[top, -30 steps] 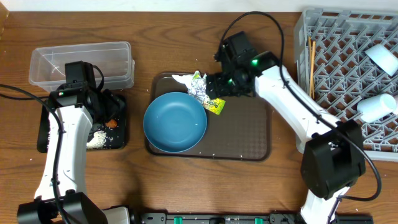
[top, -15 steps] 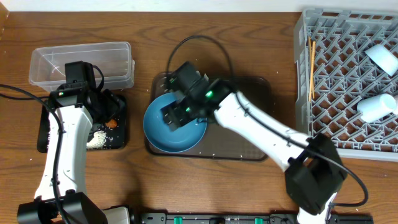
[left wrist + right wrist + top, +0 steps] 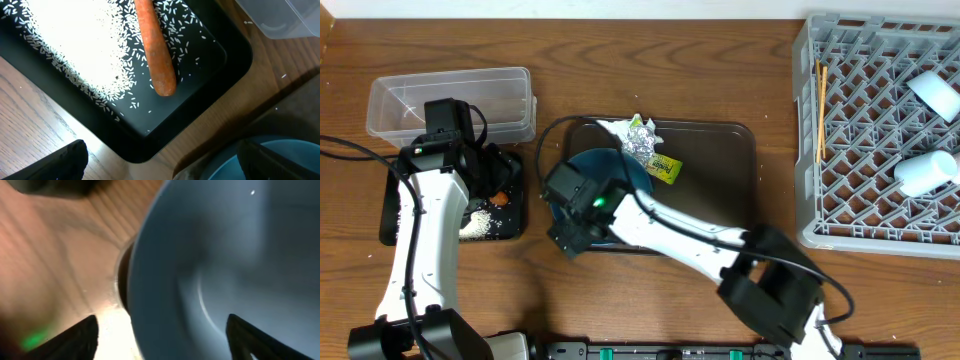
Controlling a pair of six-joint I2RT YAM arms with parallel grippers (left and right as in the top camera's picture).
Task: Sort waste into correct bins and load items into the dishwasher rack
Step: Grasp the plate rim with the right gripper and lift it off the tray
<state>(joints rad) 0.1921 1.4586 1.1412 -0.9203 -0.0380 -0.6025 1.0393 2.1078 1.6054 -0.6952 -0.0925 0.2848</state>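
Note:
The large dark-blue bowl [image 3: 618, 163] sits on the brown tray, mostly hidden under my right arm. My right gripper [image 3: 568, 228] is open at the bowl's left rim. In the right wrist view the bowl's rim [image 3: 165, 280] runs between the spread fingers of that gripper [image 3: 162, 340], one outside, one inside. Crumpled foil [image 3: 642, 148], a yellow-green wrapper [image 3: 665, 168] and white paper [image 3: 612, 128] lie behind the bowl. My left gripper [image 3: 505, 175] hangs open and empty over the black tray [image 3: 395, 215], which holds rice [image 3: 75, 40] and the carrot stick [image 3: 155, 50].
The clear tub [image 3: 450, 100] stands behind the black tray. The grey rack [image 3: 880, 130] at the right holds chopsticks [image 3: 820, 95] and two cups [image 3: 932, 90] [image 3: 925, 172]. The brown tray [image 3: 720, 180] is bare on its right half.
My right arm has swung from the foil at the tray's back, across the bowl, down to its left rim. Foil and wrapper stay on the tray. The left arm has not moved.

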